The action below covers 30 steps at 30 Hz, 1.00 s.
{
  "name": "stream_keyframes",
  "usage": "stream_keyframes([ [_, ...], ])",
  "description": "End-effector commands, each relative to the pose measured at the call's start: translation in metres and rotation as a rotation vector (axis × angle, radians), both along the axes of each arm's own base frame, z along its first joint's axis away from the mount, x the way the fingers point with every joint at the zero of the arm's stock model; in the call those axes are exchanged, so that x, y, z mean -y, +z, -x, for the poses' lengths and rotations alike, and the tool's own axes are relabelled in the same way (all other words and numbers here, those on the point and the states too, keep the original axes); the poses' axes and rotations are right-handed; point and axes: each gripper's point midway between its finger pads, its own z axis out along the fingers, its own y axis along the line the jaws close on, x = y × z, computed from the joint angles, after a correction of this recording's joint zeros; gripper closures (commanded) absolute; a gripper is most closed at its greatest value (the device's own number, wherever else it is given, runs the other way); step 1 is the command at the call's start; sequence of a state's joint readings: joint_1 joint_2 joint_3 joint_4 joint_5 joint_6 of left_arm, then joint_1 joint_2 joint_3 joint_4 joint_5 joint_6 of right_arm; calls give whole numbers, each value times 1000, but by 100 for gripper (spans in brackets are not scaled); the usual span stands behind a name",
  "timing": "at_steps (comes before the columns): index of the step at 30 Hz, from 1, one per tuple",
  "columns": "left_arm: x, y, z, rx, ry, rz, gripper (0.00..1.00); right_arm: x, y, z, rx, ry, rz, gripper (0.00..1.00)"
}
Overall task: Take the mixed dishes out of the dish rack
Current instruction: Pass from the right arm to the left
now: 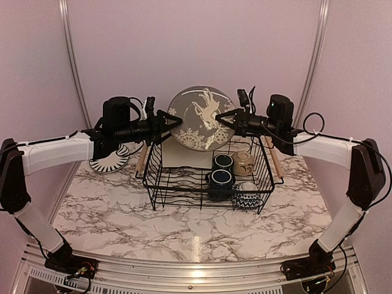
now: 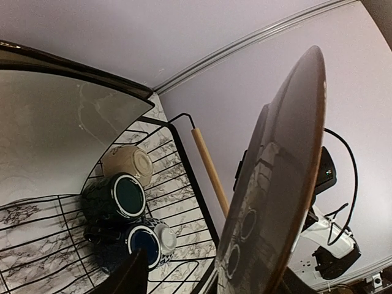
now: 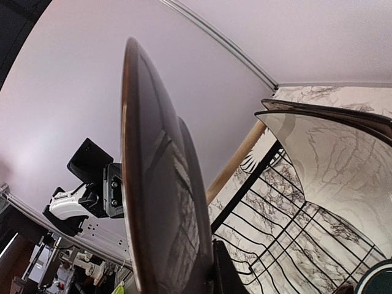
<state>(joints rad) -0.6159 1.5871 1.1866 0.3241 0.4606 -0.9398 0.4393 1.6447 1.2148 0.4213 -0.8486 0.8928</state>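
Note:
The grey deer-pattern plate [image 1: 202, 116] is held upright above the back of the black wire dish rack [image 1: 184, 184]. My right gripper [image 1: 229, 119] is shut on its right rim; in the right wrist view one finger [image 3: 223, 269] presses against the plate [image 3: 159, 202]. My left gripper [image 1: 172, 120] is open at the left rim; in the left wrist view the plate [image 2: 275, 184] stands close to one jaw and far from the other finger [image 2: 128, 275]. In the rack are two dark blue mugs [image 1: 222, 163] [image 1: 219, 180], a beige bowl [image 1: 243, 162], a chevron bowl [image 1: 248, 195] and a square cream plate [image 1: 177, 153].
The black-and-white striped plate [image 1: 110, 160] lies on the marble table, left of the rack. Wooden handles [image 1: 275, 158] [image 1: 143, 158] run along the rack's short sides. A pale wall stands close behind.

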Motion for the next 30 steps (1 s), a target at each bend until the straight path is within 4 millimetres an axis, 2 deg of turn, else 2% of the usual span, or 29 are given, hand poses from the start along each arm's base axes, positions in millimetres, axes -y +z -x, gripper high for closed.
stream_keyframes([
  [1,11,16,-2,34,-1,35,45,5,63,21,175,16,-114,100],
  [8,27,13,3,16,-31,66,61,6,60,23,185,11,-102,100],
  [11,27,12,4,16,-28,76,75,6,58,21,184,8,-89,100],
  [14,26,11,4,10,-26,85,84,5,56,20,180,8,-84,100],
  [20,21,21,6,36,-15,114,100,7,51,18,166,-11,-90,99],
  [22,19,25,6,42,-8,122,100,6,49,18,163,-11,-88,96],
  [25,13,31,5,44,-4,156,100,5,48,17,163,-2,-85,83],
  [29,-6,44,-1,43,12,238,100,6,43,14,164,-13,-67,55],
  [30,-12,48,-1,52,13,263,100,6,42,13,163,-20,-61,45],
])
